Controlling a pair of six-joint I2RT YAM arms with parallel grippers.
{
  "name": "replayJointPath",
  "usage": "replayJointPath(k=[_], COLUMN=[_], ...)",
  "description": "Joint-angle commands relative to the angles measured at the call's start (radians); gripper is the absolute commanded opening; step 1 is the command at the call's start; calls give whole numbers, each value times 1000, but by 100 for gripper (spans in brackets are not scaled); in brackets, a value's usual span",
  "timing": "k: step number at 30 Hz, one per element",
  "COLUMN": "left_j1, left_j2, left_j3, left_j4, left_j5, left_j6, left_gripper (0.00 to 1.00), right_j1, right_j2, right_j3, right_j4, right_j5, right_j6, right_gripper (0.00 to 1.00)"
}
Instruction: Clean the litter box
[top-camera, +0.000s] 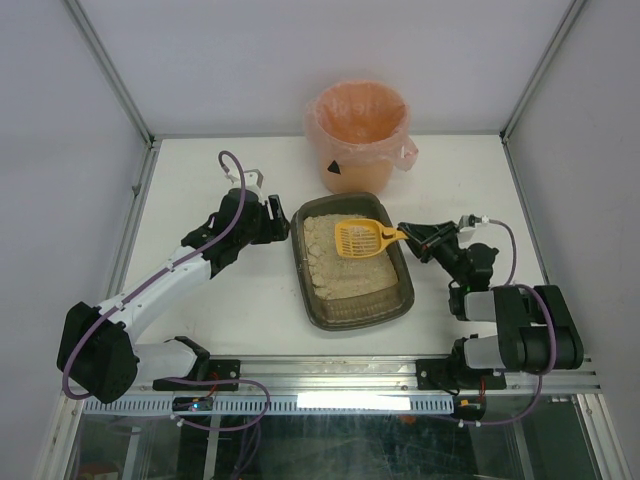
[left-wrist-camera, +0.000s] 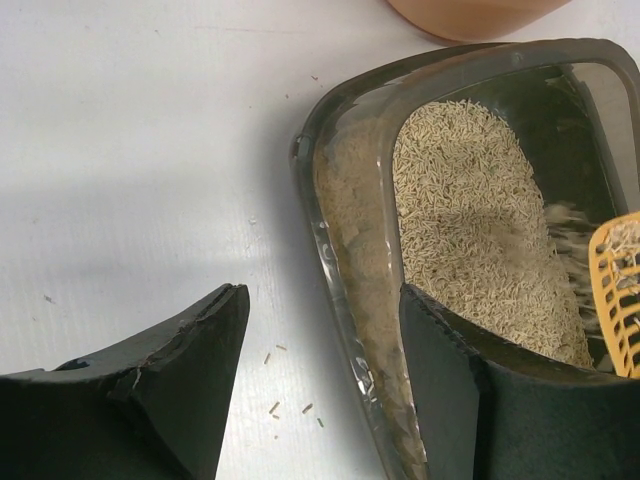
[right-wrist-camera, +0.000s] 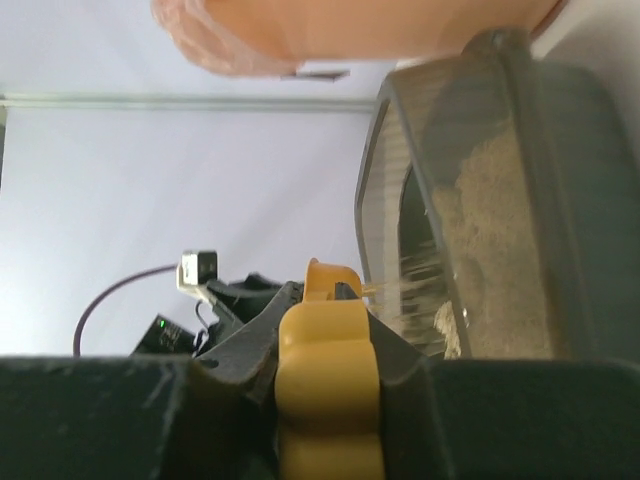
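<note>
The litter box (top-camera: 299, 268), a dark translucent tray of beige litter, lies mid-table. My left gripper (top-camera: 279, 222) is open and is held in the air just left of the box: both fingers are above the table, outside the box, with nothing between them. My right gripper (top-camera: 416, 237) is shut on the handle of the yellow slotted scoop (top-camera: 362, 238), held over the box's far end. Litter grains sift down from the scoop (left-wrist-camera: 622, 290). The right wrist view shows the handle (right-wrist-camera: 330, 390) clamped between the jaws and the box wall (right-wrist-camera: 385, 200).
A round orange bin with a pink liner (top-camera: 360, 130) stands just behind the box; it also shows in the left wrist view (left-wrist-camera: 470, 12) and the right wrist view (right-wrist-camera: 350, 30). A few loose litter grains (left-wrist-camera: 290, 405) lie on the white table left of the box.
</note>
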Motion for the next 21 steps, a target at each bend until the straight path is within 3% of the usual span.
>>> replayJointPath(k=[1, 2, 5, 9, 11, 13, 17, 21], left_j1=[8, 9, 9, 8, 8, 8, 8, 8], left_j2=[3, 6, 1, 15, 10, 30, 73, 103], left_j3=[21, 22, 6, 20, 6, 8, 26, 27], left_j4=[58, 57, 67, 62, 75, 85, 89, 120], left_j5=[30, 35, 28, 45, 41, 45, 65, 86], left_j6=[-5, -5, -16, -11, -21, -20, -25, -32], left_gripper=[63, 62, 62, 61, 62, 61, 58, 56], right_j1=[-33, -60, 30, -56, 14, 42, 51, 111], right_j2=[25, 28, 69, 95, 85, 24, -189, -321], right_j3=[-1, -10, 49, 3, 56, 81, 183, 311], right_j4=[142, 138, 181, 211, 167, 51, -448, -781], right_j5=[-28, -21, -48, -38, -58, -29, 113, 271], right_j6=[45, 53, 46, 65, 18, -47, -318, -564], right_gripper=[0, 0, 0, 0, 0, 0, 0, 0])
